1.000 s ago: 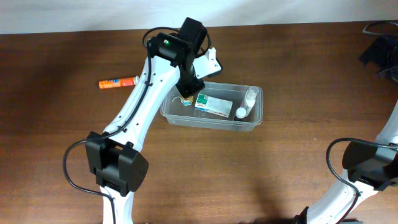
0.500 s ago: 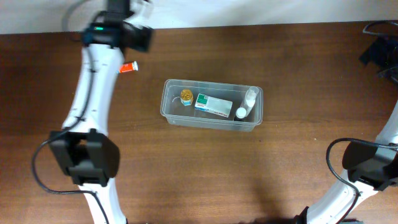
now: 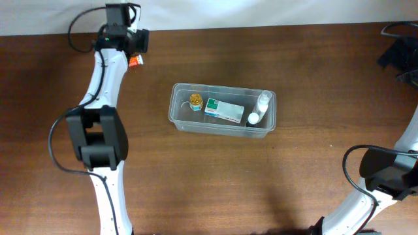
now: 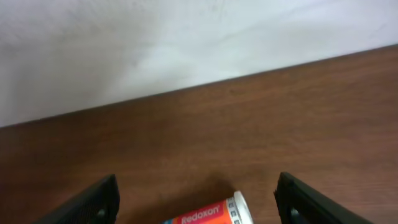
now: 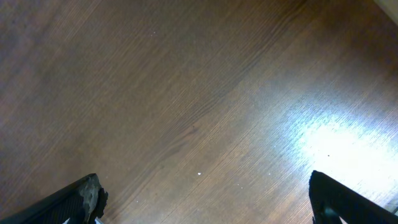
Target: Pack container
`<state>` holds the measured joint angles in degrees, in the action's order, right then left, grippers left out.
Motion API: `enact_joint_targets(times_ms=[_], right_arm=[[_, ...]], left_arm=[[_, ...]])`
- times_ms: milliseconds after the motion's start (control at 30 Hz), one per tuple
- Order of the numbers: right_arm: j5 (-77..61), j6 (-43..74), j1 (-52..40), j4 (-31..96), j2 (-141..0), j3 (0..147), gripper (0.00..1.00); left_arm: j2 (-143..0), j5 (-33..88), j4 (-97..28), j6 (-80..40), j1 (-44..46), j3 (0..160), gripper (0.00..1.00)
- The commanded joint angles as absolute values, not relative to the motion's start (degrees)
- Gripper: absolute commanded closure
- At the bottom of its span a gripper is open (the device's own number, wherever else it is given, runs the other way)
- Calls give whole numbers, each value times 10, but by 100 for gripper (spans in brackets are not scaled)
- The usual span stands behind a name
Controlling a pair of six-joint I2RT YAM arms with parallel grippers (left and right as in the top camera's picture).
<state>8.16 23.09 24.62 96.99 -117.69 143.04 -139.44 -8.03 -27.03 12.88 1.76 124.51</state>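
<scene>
The Redoxon tube (image 4: 208,214) lies at 6 o'clock of the left gripper (image 4: 198,198), whose fingers are spread wide and empty. Its long axis runs 8-to-2, along the finger line, so a wrist turn seems needed. Overhead, the container (image 3: 222,130) sits at 4 o'clock of that gripper. The right gripper (image 5: 205,190), likewise spread, is well apart.

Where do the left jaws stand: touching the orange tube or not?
Apart. Left wrist view: the tube lies between the open jaws, with bare table showing on both sides of it.
</scene>
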Motion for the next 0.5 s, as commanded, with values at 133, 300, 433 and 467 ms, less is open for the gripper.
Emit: enact_joint_targets(times_ms=[133, 300, 433, 467], right_arm=[[91, 227, 248, 973, -1166, 1438, 1], [91, 227, 248, 973, -1166, 1438, 2], [91, 227, 248, 973, -1166, 1438, 2], [91, 227, 248, 973, -1166, 1438, 1]], left_arm=[[-1447, -104, -222, 138, 9, 1249, 19], [-1475, -103, -209, 138, 0, 1249, 19], [-1499, -103, -210, 138, -11, 1249, 19], [-1502, -103, -210, 138, -13, 1249, 19]])
